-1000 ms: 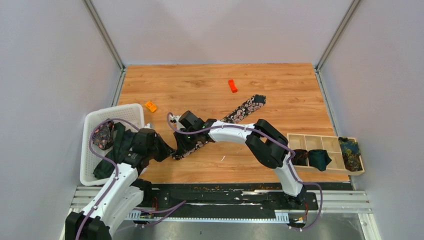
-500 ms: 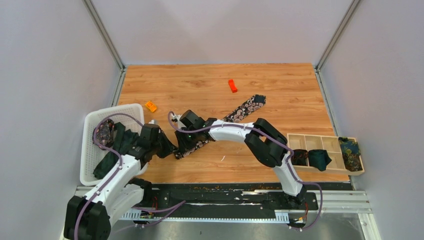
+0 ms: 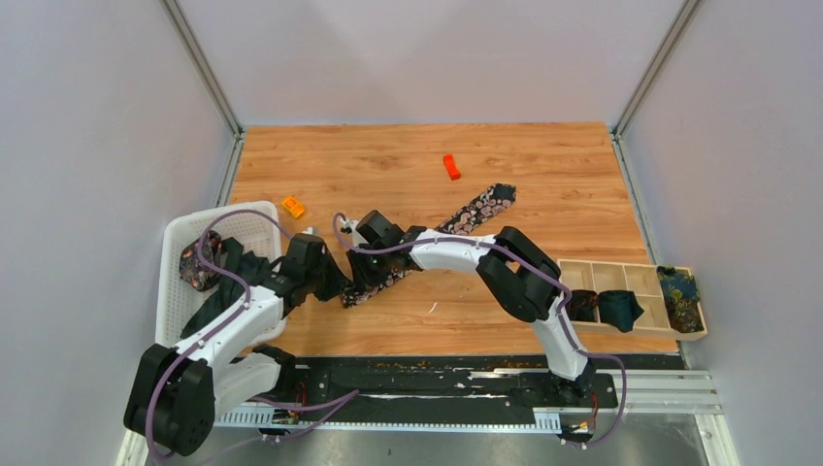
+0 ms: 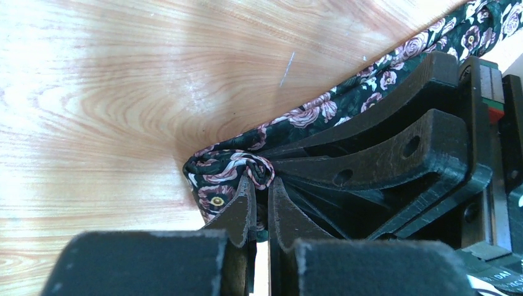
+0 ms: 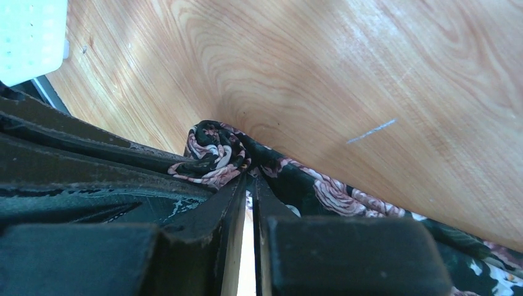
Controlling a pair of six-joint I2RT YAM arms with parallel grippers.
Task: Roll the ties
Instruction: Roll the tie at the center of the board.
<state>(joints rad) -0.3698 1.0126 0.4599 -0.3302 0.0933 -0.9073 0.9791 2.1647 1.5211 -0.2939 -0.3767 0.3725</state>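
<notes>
A black tie with pink-white flowers [image 3: 476, 209] lies diagonally across the wooden table. Its near-left end is bunched into a small fold [image 4: 223, 169]. My left gripper [image 3: 338, 287] comes at that end from the left and is shut on the bunched fabric, fingertips [image 4: 245, 196] pinching it. My right gripper [image 3: 361, 282] meets the same end from the right and is shut on the fold [image 5: 216, 157] too. The two grippers sit tip to tip; the right one's black fingers [image 4: 382, 154] fill the left wrist view. More ties [image 3: 218, 277] lie in the basket.
A white basket [image 3: 254, 216] stands at the left table edge beside my left arm. Two orange blocks [image 3: 451, 166] [image 3: 292, 206] lie on the wood. A wooden divided tray [image 3: 631, 277] at the right holds rolled ties, one teal [image 3: 618, 309], one blue-yellow [image 3: 679, 291].
My left arm has swung right and forward, carrying the tie's already gripped end along. The right gripper shifted slightly away from me with that end.
</notes>
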